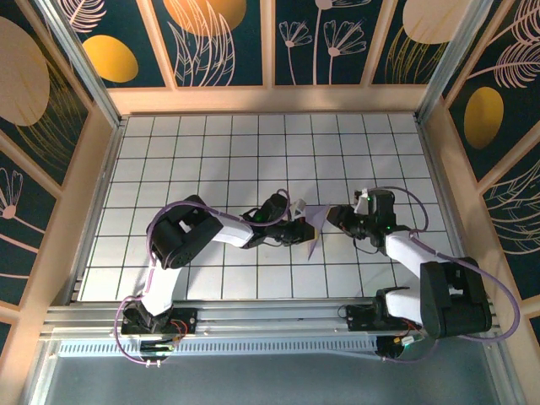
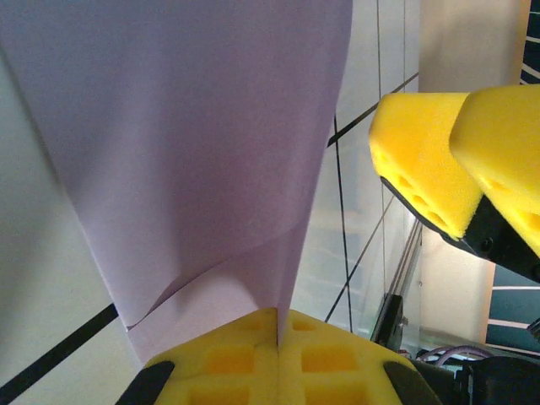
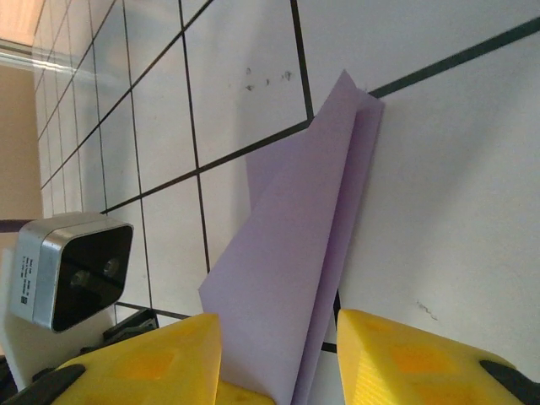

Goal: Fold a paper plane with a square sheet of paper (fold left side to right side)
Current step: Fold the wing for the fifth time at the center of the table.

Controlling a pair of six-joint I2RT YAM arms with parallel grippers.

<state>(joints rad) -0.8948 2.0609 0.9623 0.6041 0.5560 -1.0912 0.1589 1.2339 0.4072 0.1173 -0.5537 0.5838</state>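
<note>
Left gripper point(image 2: 278, 342) clamped on paper plane point(image 2: 194, 126), holding it upright | right gripper point(image 3: 278, 359) agape astride it, likely to pinch the crease.

The lavender paper point(image 2: 194, 126) was pinched by the left end effector point(image 2: 278, 333), pads pressed together — the right end effector point(image 2: 460, 160) was seen alongside.

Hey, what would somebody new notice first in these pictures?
The folded lavender paper stands out against the white gridded table, at its middle where the two arms meet. The left gripper has its yellow foam pads shut on the paper. The right gripper has its jaws apart with the paper between them.
</note>
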